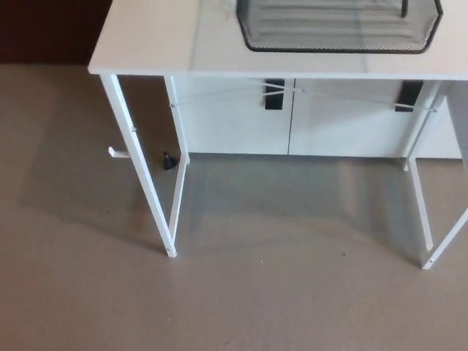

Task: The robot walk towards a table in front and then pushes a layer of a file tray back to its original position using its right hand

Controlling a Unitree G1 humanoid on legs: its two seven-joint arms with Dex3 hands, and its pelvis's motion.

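Black wire-mesh file tray (pixel 340 29) is seen on the white table (pixel 161 40), toward its right, cut off by the upper edge. Low walls, open top. Neither hand is shown; finger state cannot be told.
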